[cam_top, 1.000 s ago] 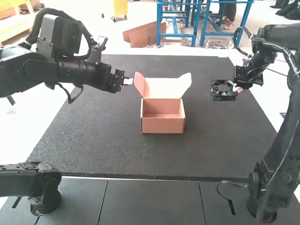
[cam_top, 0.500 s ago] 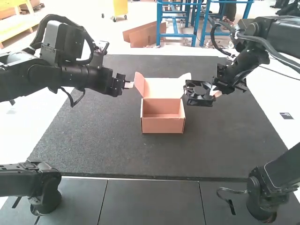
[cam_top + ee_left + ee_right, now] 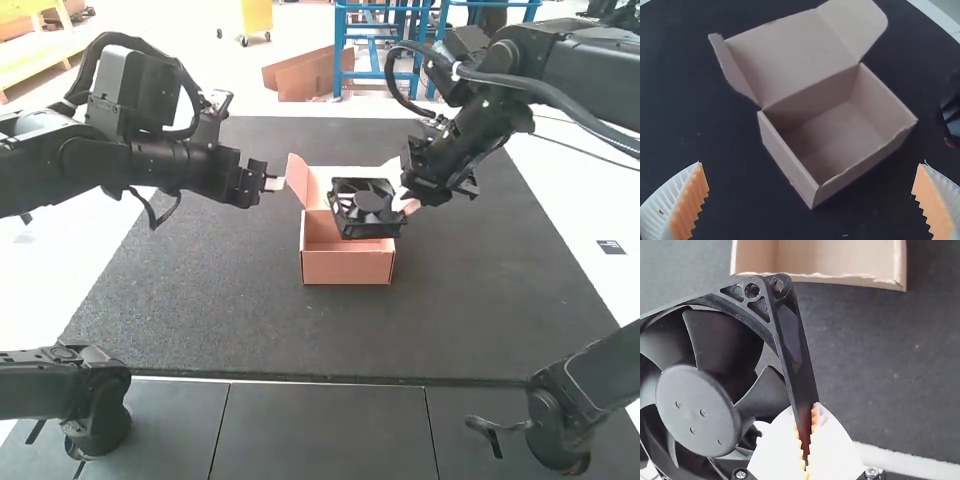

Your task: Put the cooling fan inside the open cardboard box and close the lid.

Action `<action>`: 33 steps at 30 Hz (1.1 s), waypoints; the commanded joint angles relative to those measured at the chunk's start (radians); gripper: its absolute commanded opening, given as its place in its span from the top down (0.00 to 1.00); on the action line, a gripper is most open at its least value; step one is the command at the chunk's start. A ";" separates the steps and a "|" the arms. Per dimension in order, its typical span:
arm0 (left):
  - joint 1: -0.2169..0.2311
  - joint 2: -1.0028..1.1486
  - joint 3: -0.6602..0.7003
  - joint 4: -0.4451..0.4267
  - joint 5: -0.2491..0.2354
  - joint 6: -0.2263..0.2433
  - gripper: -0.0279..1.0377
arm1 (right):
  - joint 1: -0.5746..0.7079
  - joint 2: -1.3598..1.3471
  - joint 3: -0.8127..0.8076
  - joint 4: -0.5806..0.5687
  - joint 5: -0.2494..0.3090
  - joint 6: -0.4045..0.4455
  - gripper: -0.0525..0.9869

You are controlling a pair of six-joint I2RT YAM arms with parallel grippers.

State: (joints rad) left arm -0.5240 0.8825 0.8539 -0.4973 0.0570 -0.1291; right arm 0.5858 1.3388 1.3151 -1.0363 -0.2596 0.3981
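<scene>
The small cardboard box [image 3: 347, 250] stands open at the middle of the black mat, its lid [image 3: 340, 180] upright at the back. The black cooling fan [image 3: 365, 207] hangs tilted in the air in front of the box. My right gripper [image 3: 408, 203] is shut on the fan's frame edge. In the right wrist view the fan [image 3: 715, 390] is pinched between the pads of that gripper [image 3: 805, 450], with the box [image 3: 815, 260] beyond. My left gripper [image 3: 268, 180] hovers open just left of the lid's side flap. In the left wrist view its fingers [image 3: 687, 200] frame the empty box [image 3: 840, 135].
The black mat [image 3: 200, 300] covers most of the table, with free room in front of and on both sides of the box. The left arm [image 3: 130, 150] stretches over the mat's left part, and the right arm [image 3: 540, 60] comes in from the back right.
The right arm has carried the fan leftward from the mat's right side to in front of the box. The left gripper has stayed almost still beside the lid.
</scene>
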 commanded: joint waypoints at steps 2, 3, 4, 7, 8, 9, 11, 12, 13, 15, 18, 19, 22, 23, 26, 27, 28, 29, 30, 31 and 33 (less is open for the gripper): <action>-0.007 -0.025 0.002 -0.012 0.007 -0.001 0.07 | 0.066 0.060 0.073 0.013 0.033 0.038 0.96; -0.007 -0.027 0.004 -0.014 0.007 0.005 0.07 | 0.075 0.080 0.084 0.016 0.045 0.048 0.96; -0.007 -0.030 0.004 -0.014 0.007 0.009 0.07 | 0.082 0.100 0.096 0.021 0.054 0.050 0.96; -0.007 -0.030 0.007 -0.018 -0.002 0.014 0.07 | 0.085 0.166 0.142 0.033 0.056 0.091 0.96; -0.007 -0.030 0.008 -0.023 -0.008 0.016 0.07 | 0.085 0.183 0.156 0.044 0.063 0.102 0.96; -0.007 -0.030 0.010 -0.030 -0.011 0.019 0.07 | 0.083 0.203 0.170 0.058 0.080 0.113 0.96; -0.007 -0.030 0.014 -0.049 -0.019 0.026 0.07 | 0.078 0.240 0.199 0.073 0.086 0.140 0.96; -0.007 -0.030 0.017 -0.061 -0.020 0.028 0.07 | 0.074 0.258 0.213 0.081 0.086 0.154 0.96; -0.007 -0.030 0.020 -0.073 -0.020 0.034 0.07 | 0.071 0.273 0.225 0.082 0.086 0.156 0.96; -0.008 -0.030 0.028 -0.099 -0.025 0.043 0.07 | 0.062 0.310 0.248 0.084 0.086 0.168 0.96; -0.007 -0.031 0.042 -0.129 -0.032 0.055 0.07 | 0.051 0.362 0.277 0.085 0.088 0.182 0.96; -0.008 -0.034 0.047 -0.135 -0.034 0.059 0.07 | 0.048 0.376 0.286 0.085 0.099 0.182 0.96; -0.007 -0.042 0.060 -0.145 -0.039 0.069 0.07 | 0.034 0.416 0.308 0.088 0.111 0.183 0.96; -0.007 -0.045 0.066 -0.153 -0.039 0.071 0.07 | 0.028 0.428 0.312 0.088 0.112 0.182 0.96; -0.008 -0.047 0.079 -0.176 -0.042 0.072 0.07 | 0.016 0.458 0.320 0.088 0.115 0.173 0.96; -0.008 -0.050 0.082 -0.181 -0.042 0.074 0.07 | 0.009 0.465 0.322 0.090 0.122 0.171 0.96; -0.008 -0.056 0.082 -0.184 -0.042 0.072 0.07 | 0.006 0.474 0.323 0.093 0.125 0.170 0.96; -0.007 -0.060 0.083 -0.187 -0.042 0.074 0.07 | 0.002 0.484 0.323 0.093 0.126 0.170 0.96; -0.007 -0.065 0.083 -0.190 -0.042 0.074 0.07 | 0.000 0.491 0.323 0.096 0.129 0.168 0.96; -0.008 -0.066 0.083 -0.195 -0.042 0.074 0.07 | -0.003 0.496 0.323 0.097 0.129 0.166 0.96; -0.008 -0.073 0.083 -0.205 -0.042 0.074 0.07 | -0.004 0.510 0.320 0.102 0.132 0.163 0.96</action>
State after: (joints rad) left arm -0.5240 0.8307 0.9016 -0.6964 0.0227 -0.0677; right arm 0.5922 1.8511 1.5978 -0.9451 -0.1383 0.5613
